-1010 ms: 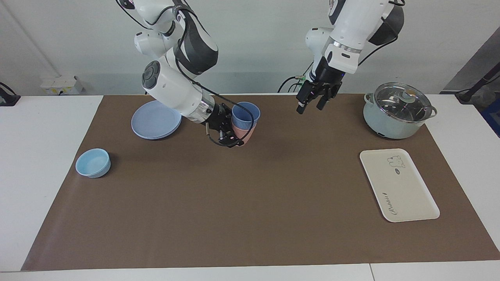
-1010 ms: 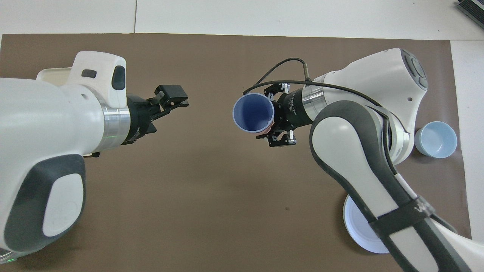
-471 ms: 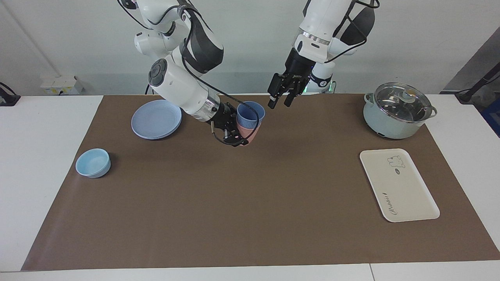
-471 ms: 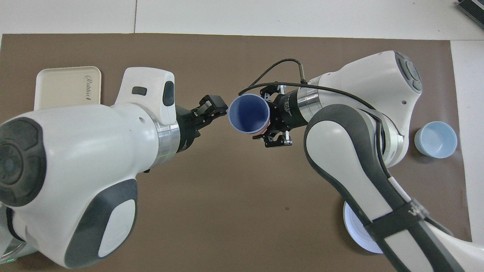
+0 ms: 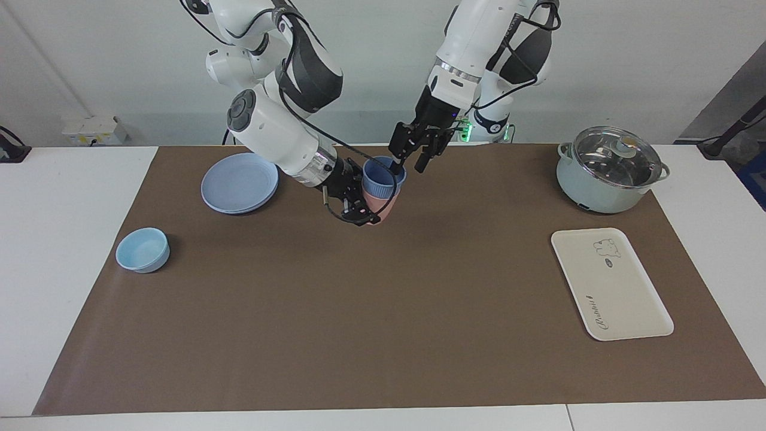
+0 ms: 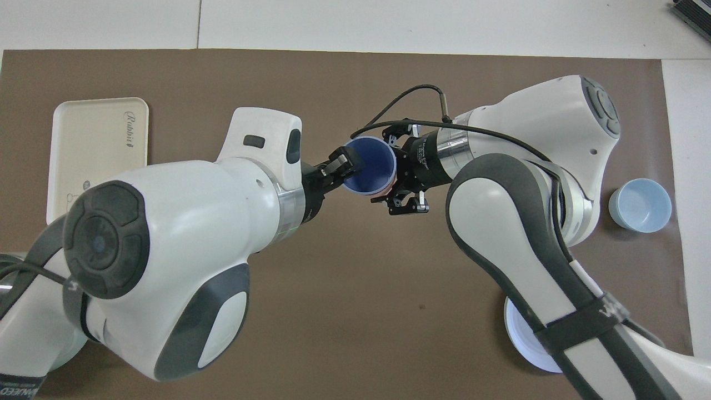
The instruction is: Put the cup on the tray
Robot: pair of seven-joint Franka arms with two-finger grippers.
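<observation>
Right gripper (image 5: 362, 206) clamps the pink cup (image 5: 378, 208); left gripper (image 5: 408, 154) open over the cup (image 5: 380, 177) rim. Your risk: both lift nested; tray (image 5: 610, 285) at 4 o'clock.

Tray (image 6: 94, 150): dark script "Rabbit" at end away from bear drawing. No other readable text.

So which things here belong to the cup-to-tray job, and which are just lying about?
In the job:
- periwinkle cup, nested in the pink cup
- tray, toward the left arm's end
- right gripper, shut on the pink cup
- left gripper, open at the periwinkle cup's rim

Lying about:
- blue plate
- light-blue bowl
- lidded pot
</observation>
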